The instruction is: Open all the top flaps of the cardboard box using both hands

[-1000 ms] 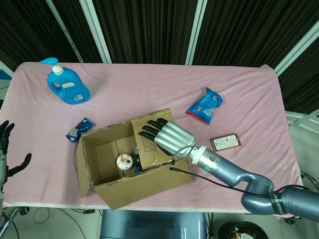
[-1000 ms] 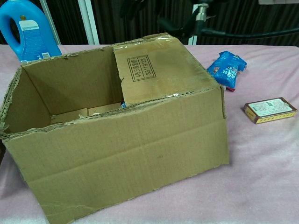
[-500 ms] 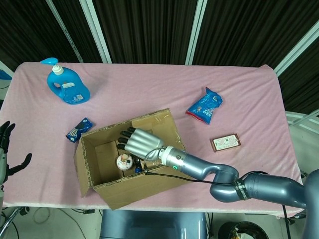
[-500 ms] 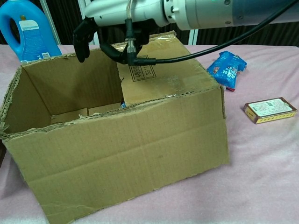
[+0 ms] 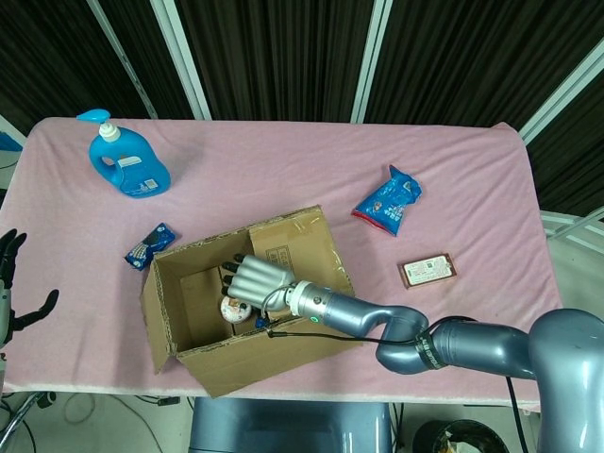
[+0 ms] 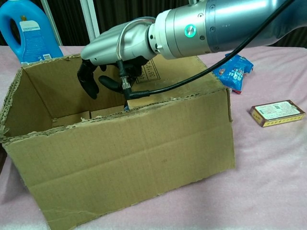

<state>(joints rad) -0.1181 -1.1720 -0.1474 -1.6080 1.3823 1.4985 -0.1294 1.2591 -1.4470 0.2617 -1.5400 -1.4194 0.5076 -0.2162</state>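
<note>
The cardboard box (image 5: pixel 247 351) stands near the table's front edge, and it fills the chest view (image 6: pixel 144 158). Its left part gapes open. One top flap (image 5: pixel 300 250) still lies folded inward over the right part, also seen in the chest view (image 6: pixel 172 76). My right hand (image 5: pixel 256 279) reaches over that flap's edge into the opening with fingers partly curled and holds nothing. In the chest view the right hand (image 6: pixel 112 52) hangs with its dark fingertips (image 6: pixel 88 81) below the rim. My left hand (image 5: pixel 9 283) hovers open off the table's left edge, far from the box.
Inside the box lie a round container (image 5: pixel 234 307) and a blue item (image 5: pixel 260 321). A blue detergent bottle (image 5: pixel 127 165) stands back left, with a small blue packet (image 5: pixel 151 245) near the box. A blue snack bag (image 5: pixel 389 200) and a small brown carton (image 5: pixel 427 270) lie to the right.
My right hand has slid left off the top of the folded flap and dipped into the box's opening. The flap, box and left hand have stayed put.
</note>
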